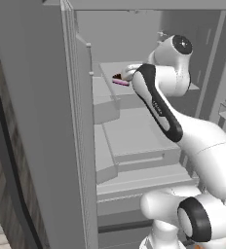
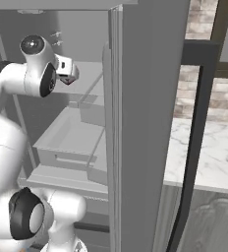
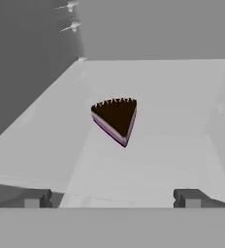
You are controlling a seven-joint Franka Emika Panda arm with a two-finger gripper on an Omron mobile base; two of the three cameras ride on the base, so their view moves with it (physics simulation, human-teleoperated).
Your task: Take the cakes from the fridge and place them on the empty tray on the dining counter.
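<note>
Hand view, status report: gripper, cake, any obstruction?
Gripper open, empty, short of the cake. Cake flat on fridge shelf. Nothing between them.

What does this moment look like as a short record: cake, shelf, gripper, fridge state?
cake: one dark-brown triangular cake slice with a pinkish-purple edge, lying flat on a shelf
shelf: pale grey upper fridge shelf, inside the open dark-grey fridge
gripper: two-finger gripper, jaws spread wide, short of the slice and not touching it
arm: white arm reaching into the fridge at upper shelf height
dining counter: white grey-veined marble top, seen past the fridge door
second slice: cannot tell from these views
</note>
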